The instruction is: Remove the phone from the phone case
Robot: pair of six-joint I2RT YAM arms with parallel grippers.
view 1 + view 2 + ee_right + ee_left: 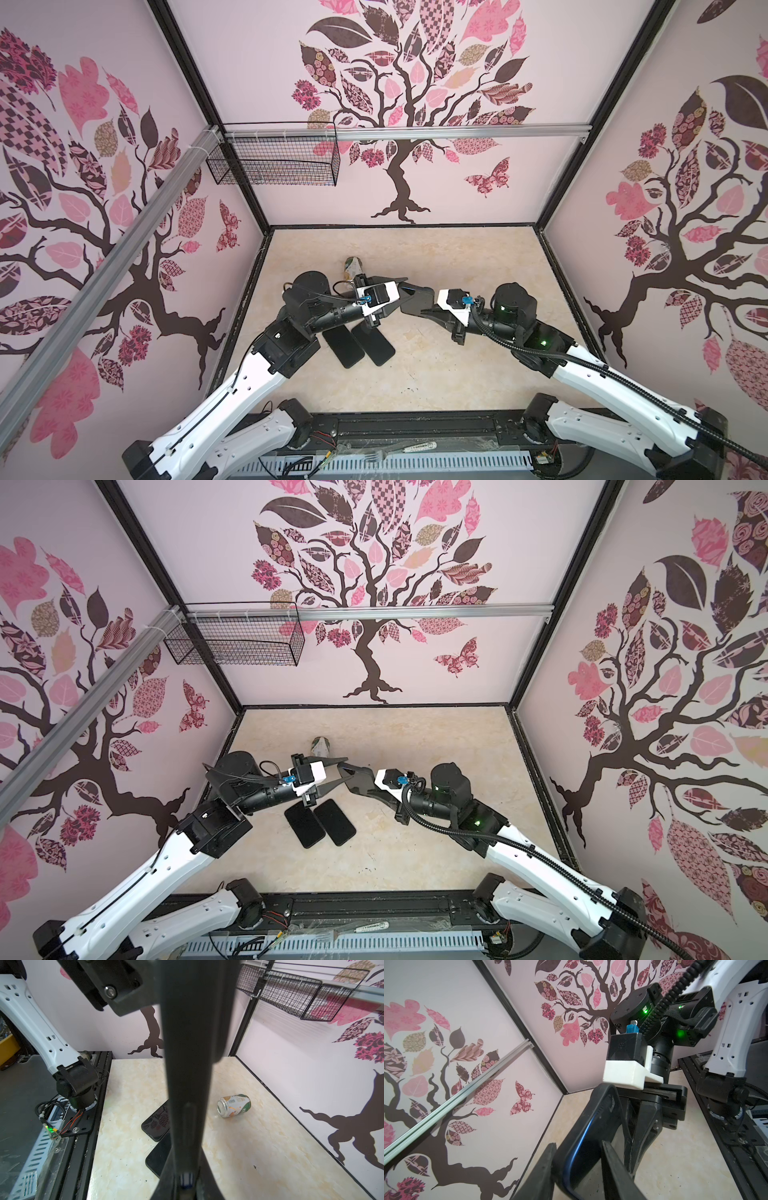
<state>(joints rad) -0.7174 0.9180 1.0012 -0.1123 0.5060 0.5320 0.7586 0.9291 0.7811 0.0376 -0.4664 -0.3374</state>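
Observation:
An empty black phone case (417,297) (358,780) hangs in the air over the middle of the table, between my two grippers. My right gripper (428,309) (187,1184) is shut on one end of the case (187,1064), which shows edge-on in the right wrist view. My left gripper (402,294) (578,1145) stands open astride the other end. One of its fingers (544,1167) lies against the case's back (600,1109). The other crosses in front of the open inside of the case (591,1169), whose edge gleams blue.
Two bare black phones (348,347) (374,343) lie side by side on the table under my left wrist. A drink can (353,266) (233,1105) lies on its side behind them. A wire basket (274,160) hangs on the back-left rail.

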